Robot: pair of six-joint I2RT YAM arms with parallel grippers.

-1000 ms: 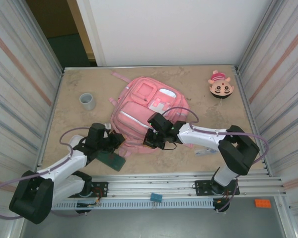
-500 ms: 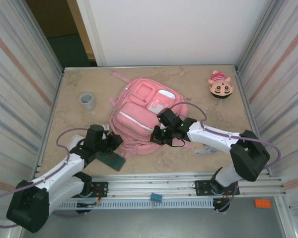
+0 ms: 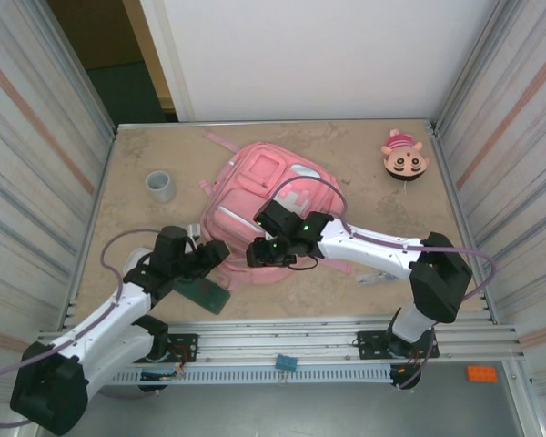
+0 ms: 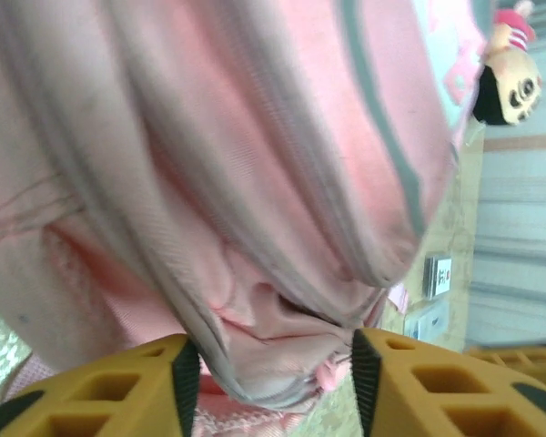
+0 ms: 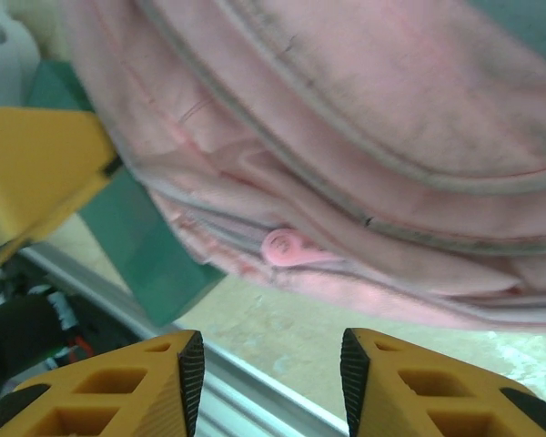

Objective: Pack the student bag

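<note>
The student bag (image 3: 255, 187) lies flat in the middle of the frame on the tabletop (image 3: 346, 155). At its lower edge the left gripper (image 3: 216, 254) has its jaws apart, a fold of pink fabric bulging loosely between them. The right gripper (image 3: 257, 255), just beside it, is also spread and holds nothing.
</note>
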